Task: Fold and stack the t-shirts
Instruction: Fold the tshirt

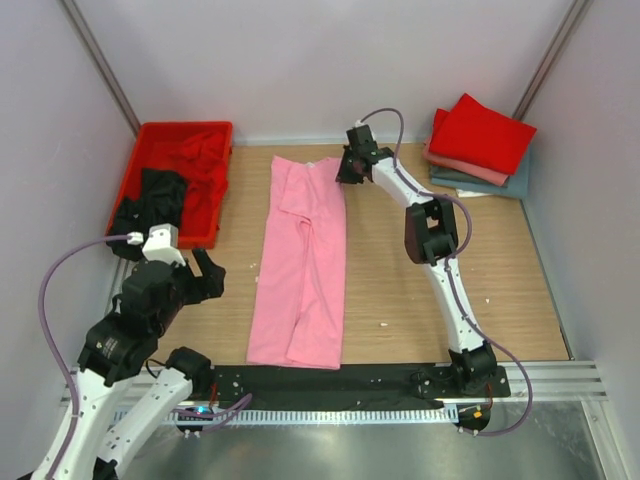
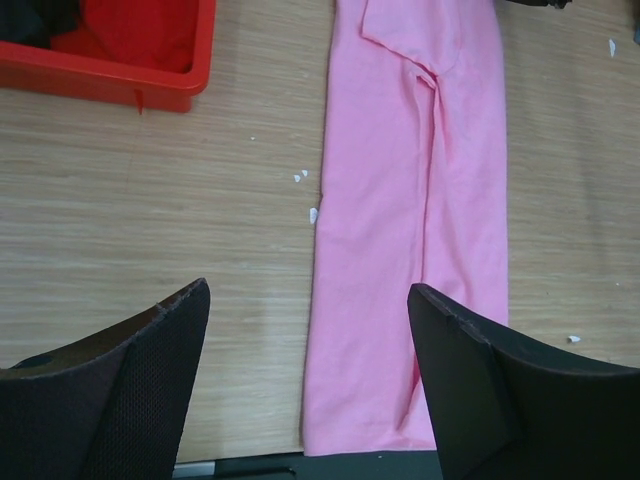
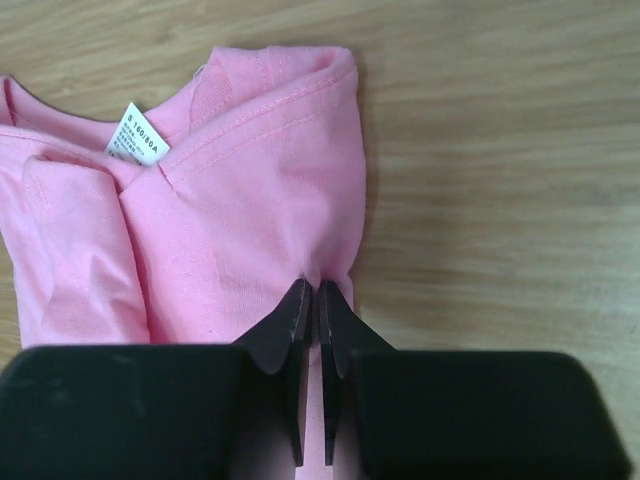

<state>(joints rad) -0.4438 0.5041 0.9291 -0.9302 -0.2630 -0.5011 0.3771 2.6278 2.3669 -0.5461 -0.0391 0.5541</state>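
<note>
Right hand (image 3: 312, 300) is found closed, its fingertips pinched on a pucker of cloth at the collar-end corner of the pink t-shirt (image 1: 300, 270). That shirt is laid lengthwise on the counter (image 1: 430, 320), sleeves folded in. Left hand (image 2: 308, 292) is held open above the counter beside the shirt's hem end, with nothing gripped. Only a thin bite of cloth appears to be taken, so slippage is judged possible once the corner is lifted. With the hem end unheld, a skewed fold is risked, and the tucked sleeves may be pulled loose.
</note>
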